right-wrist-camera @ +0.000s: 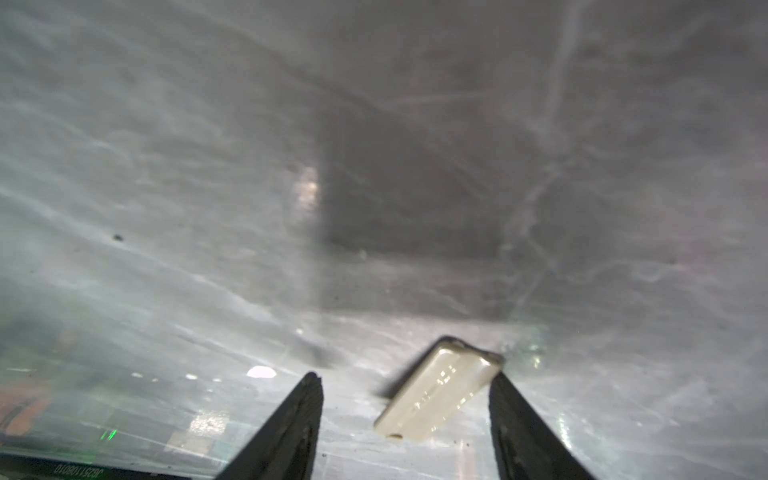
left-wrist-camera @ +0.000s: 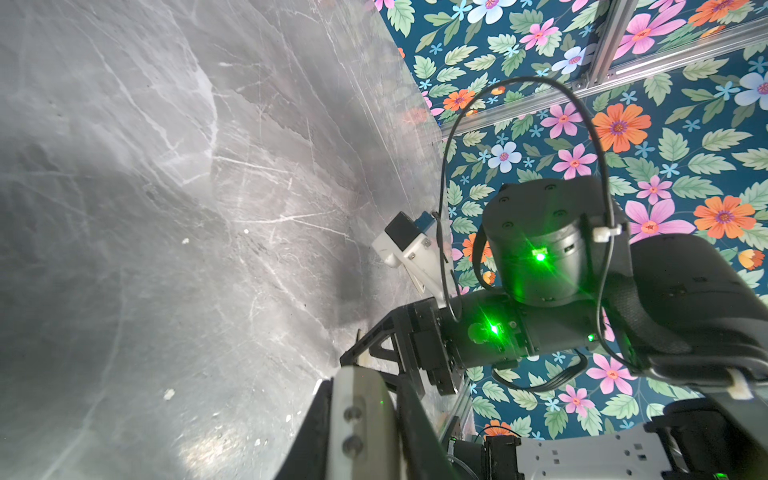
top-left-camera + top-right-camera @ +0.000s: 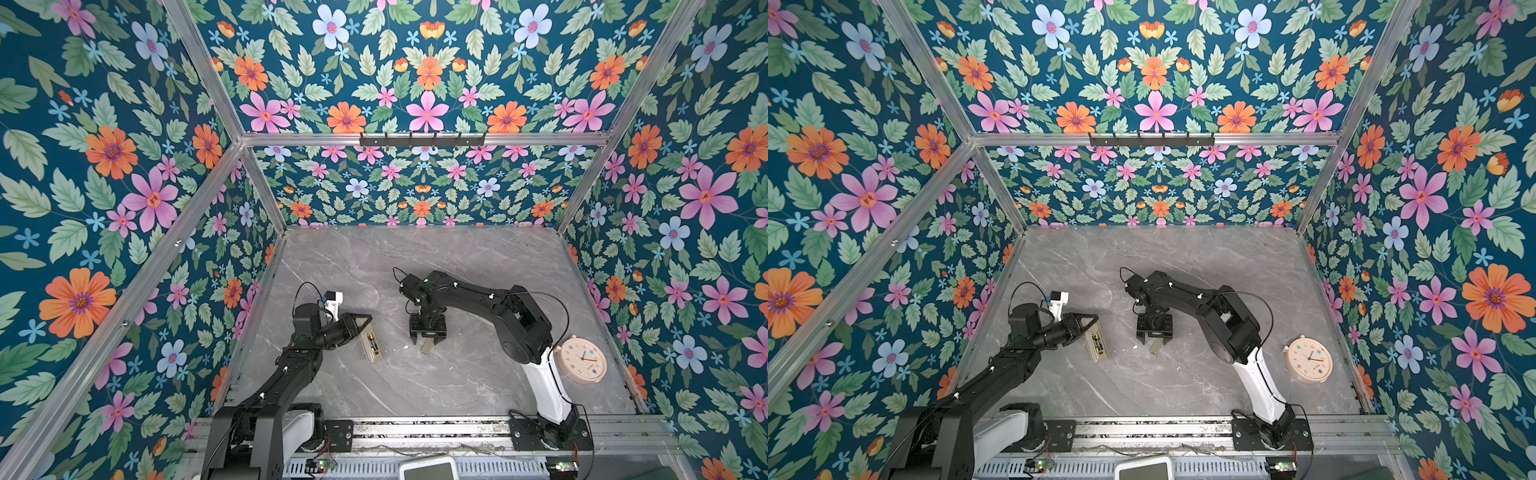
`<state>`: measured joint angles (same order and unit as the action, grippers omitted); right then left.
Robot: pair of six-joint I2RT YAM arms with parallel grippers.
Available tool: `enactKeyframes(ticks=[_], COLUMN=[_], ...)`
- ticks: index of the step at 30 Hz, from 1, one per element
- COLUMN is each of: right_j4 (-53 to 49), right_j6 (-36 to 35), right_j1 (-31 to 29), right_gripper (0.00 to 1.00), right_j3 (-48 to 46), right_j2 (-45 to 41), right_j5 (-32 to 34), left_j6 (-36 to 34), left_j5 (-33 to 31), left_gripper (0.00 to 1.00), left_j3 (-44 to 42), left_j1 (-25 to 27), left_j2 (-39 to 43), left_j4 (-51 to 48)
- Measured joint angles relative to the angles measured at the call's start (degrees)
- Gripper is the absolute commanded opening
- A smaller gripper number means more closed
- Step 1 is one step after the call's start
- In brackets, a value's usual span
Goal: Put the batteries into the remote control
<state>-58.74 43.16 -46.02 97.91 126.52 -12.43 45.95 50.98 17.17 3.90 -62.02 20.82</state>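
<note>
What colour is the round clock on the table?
Pale peach-pink with a cream face. The clock shows best in a top view.

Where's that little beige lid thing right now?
In both top views the beige cover is at mid-table between the right gripper's open jaws, right of the remote control.

Left arm [image 3: 270, 386] leans from its base at seven o'clock toward one o'clock; left gripper [image 3: 368, 319] is raised, pointing to three o'clock, jaws closed together; right arm [image 3: 498, 307] arches from five o'clock toward ten o'clock; right gripper [image 3: 427, 341] points straight down, fingers [image 1: 291, 428] spread apart.
</note>
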Motion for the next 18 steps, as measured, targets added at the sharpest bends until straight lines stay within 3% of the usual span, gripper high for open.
enactKeyframes(ticks=[10, 18], right_j4=[-2.19, -1.38], right_j6=[-5.86, -7.13], right_j1=[-2.73, -2.89], right_gripper=[0.55, 0.61], right_j3=[8.0, 5.81], right_j2=[4.24, 1.81], right_j5=[3.72, 5.14], left_j6=[-0.02, -0.02], left_j5=[0.0, 0.0], left_gripper=[0.0, 0.0], left_j3=[0.48, 0.57], left_j1=[0.0, 0.0], left_j2=[-0.79, -0.74], left_j4=[-0.02, -0.04])
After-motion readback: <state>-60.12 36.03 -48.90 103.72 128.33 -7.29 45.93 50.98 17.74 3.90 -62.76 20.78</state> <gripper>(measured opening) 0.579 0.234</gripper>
